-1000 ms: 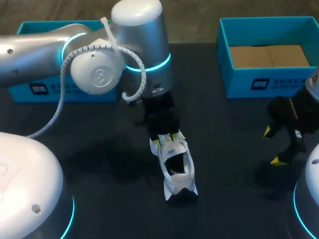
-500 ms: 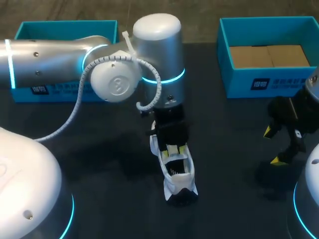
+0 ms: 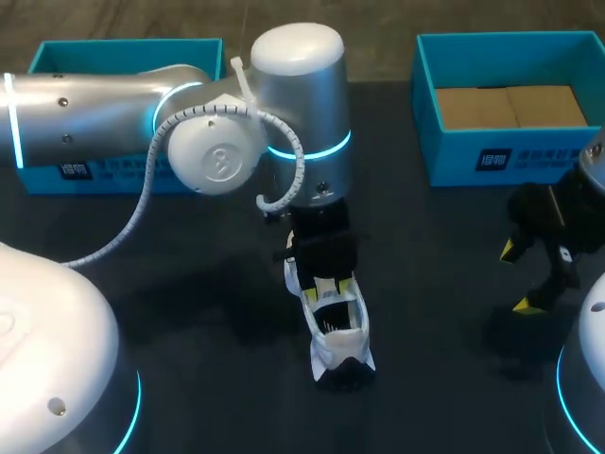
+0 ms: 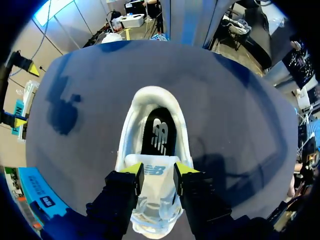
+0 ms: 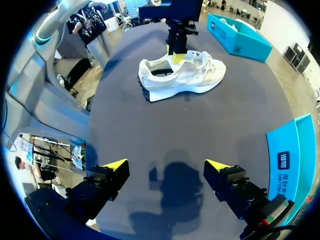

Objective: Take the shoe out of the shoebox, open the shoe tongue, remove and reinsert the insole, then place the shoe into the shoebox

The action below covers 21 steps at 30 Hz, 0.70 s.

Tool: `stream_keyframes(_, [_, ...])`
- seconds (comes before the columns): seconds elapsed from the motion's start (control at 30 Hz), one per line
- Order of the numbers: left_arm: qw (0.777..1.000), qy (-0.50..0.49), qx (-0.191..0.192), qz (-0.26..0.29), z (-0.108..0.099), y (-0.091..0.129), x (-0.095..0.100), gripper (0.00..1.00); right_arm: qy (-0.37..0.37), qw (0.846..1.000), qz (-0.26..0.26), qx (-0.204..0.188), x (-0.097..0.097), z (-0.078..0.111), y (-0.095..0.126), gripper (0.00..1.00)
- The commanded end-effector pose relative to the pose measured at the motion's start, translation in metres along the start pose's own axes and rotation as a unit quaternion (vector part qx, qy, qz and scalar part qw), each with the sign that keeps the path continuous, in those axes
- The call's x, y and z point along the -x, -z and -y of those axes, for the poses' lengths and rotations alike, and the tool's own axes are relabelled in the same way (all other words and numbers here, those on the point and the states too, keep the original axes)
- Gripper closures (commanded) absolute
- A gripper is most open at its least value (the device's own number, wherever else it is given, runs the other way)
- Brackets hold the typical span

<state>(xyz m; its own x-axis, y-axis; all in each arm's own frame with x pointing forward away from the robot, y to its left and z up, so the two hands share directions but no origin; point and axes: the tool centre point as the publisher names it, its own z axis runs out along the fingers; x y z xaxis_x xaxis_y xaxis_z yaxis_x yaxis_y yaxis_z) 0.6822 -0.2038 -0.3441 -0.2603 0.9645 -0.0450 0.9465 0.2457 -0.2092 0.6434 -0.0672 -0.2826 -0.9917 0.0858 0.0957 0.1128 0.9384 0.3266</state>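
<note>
Our left gripper (image 4: 159,172) pinches the tongue (image 4: 150,169) of the white shoe (image 3: 338,336), which stands on its sole on our dark bench (image 3: 435,284). Our right gripper (image 5: 166,165), fingers spread, hovers well apart from the shoe. Beyond the shoe sit a teal shoebox (image 3: 510,156) to its right and a second teal box (image 3: 123,45) to its left.

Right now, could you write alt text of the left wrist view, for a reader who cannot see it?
The left claw is closed on the tongue of a white shoe, with one yellow-tipped finger on each side. The shoe stands on the dark table, and its dark insole shows inside the opening, ahead of the claw.
</note>
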Motion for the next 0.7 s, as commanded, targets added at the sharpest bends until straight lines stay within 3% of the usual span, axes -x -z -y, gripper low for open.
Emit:
stream_keyframes(0.03, [1.000, 0.004, -0.005, -0.005, -0.004, -0.013, 0.010, 0.60, 0.000, 1.000, 0.001, -0.001, -0.001, 0.000, -0.001, 0.00])
stream_keyframes(0.4, [0.999, 0.031, 0.020, 0.031, 0.005, 0.043, -0.002, 0.56, 0.000, 1.000, 0.001, -0.001, -0.001, 0.000, -0.001, 0.00])
stream_keyframes(0.43, [0.999, 0.036, 0.019, 0.030, 0.006, 0.047, -0.003, 0.53, 0.000, 1.000, 0.001, -0.001, -0.001, 0.000, -0.001, 0.00])
stream_keyframes(0.47, [0.998, 0.048, 0.024, 0.027, 0.007, 0.051, -0.005, 0.41, 0.000, 1.000, 0.001, -0.001, -0.001, 0.000, -0.001, 0.00])
stream_keyframes(0.5, [0.998, 0.060, 0.028, 0.024, 0.008, 0.054, -0.006, 0.13, 0.000, 1.000, 0.001, -0.001, -0.001, 0.000, -0.001, 0.00])
stream_keyframes(0.53, [0.997, 0.075, 0.022, 0.023, 0.009, 0.057, -0.007, 0.00, 0.000, 1.000, 0.001, -0.001, -0.001, 0.000, -0.001, 0.00])
stream_keyframes(0.63, [0.992, 0.125, 0.027, 0.010, 0.012, 0.063, -0.010, 0.00, 0.000, 1.000, 0.001, -0.001, -0.001, 0.000, -0.001, 0.00])
stream_keyframes(0.7, [0.991, 0.124, 0.053, -0.011, 0.018, 0.066, -0.014, 0.00, 0.000, 1.000, 0.001, -0.001, -0.001, 0.000, -0.001, 0.00])
